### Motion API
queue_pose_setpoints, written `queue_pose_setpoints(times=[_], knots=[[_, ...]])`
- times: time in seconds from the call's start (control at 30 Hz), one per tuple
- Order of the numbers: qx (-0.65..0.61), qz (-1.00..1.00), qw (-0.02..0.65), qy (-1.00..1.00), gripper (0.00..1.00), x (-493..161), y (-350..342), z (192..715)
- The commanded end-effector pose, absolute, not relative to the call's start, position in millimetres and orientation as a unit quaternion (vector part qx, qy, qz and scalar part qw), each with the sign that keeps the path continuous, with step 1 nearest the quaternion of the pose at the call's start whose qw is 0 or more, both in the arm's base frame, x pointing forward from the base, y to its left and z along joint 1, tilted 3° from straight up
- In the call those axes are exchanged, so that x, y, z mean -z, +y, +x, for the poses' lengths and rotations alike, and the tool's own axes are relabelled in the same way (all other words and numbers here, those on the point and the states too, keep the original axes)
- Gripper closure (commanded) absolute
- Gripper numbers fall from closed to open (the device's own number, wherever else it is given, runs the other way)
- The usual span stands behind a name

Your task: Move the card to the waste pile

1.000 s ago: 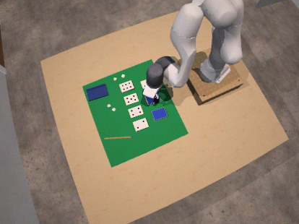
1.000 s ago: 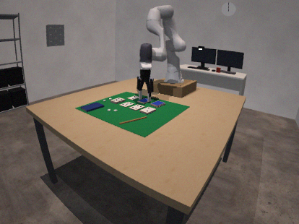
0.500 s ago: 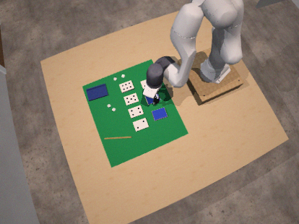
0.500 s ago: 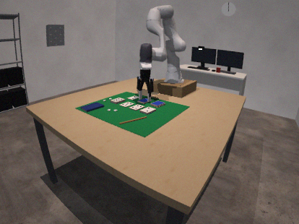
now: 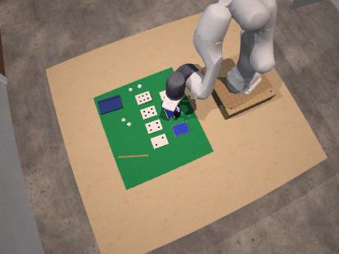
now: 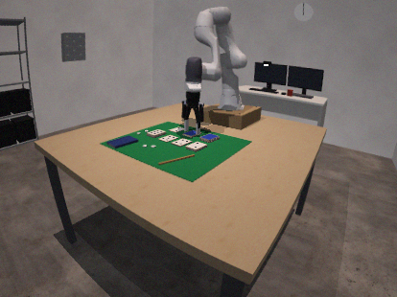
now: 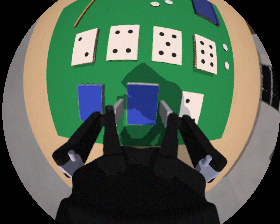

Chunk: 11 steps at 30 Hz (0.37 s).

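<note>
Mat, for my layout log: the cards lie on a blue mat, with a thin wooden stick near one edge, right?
No: the mat is green, not blue, as the top view shows. The cards lie on it, the thin wooden stick near one edge.
</note>
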<state>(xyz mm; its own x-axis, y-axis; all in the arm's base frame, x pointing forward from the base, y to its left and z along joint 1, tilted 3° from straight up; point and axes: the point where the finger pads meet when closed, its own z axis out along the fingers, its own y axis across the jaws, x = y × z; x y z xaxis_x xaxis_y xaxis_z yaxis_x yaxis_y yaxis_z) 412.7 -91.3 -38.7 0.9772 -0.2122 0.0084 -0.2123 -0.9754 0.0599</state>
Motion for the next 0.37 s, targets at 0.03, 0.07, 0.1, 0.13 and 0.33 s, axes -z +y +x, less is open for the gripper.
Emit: queue_pose_setpoints(times=[0.03,0.07,0.1,0.13,0.33], knots=[[-0.001,0.994,0.030,-0.107,0.50,29,-91,413],[-0.001,0.994,0.030,-0.107,0.50,25,-91,413],[-0.001,0.994,0.030,-0.107,0.50,22,-91,413],[-0.001,0.994,0.030,-0.107,0.50,18,-91,413],[-0.001,0.994,0.030,-0.107,0.50,-6,-89,413]])
